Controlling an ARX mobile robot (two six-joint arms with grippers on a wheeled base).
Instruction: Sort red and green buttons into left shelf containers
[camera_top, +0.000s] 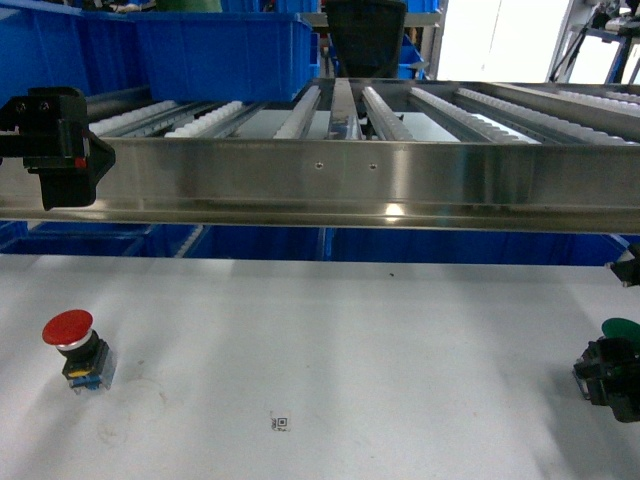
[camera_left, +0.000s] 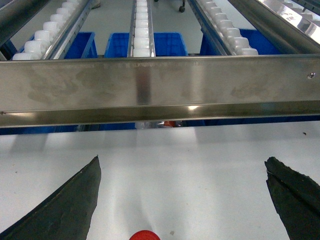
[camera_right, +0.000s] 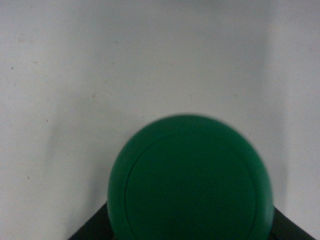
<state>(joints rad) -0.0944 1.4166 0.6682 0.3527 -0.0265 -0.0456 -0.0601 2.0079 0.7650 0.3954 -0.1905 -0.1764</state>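
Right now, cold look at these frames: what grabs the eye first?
The steel roller rack spans the whole head view, with blue bins behind it at upper left. On the white table, the red button stands alone at the left. The green button fills the right wrist view and sits at the far right table edge, at the right gripper.

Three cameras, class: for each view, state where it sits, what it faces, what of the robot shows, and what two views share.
Head: rides high, facing the roller shelf across the white table; left arm part shows.
Left wrist: low, facing the shelf; open left gripper.
Right wrist: right above the green button; gripper tips barely visible.
Shared: red button in head and left wrist.
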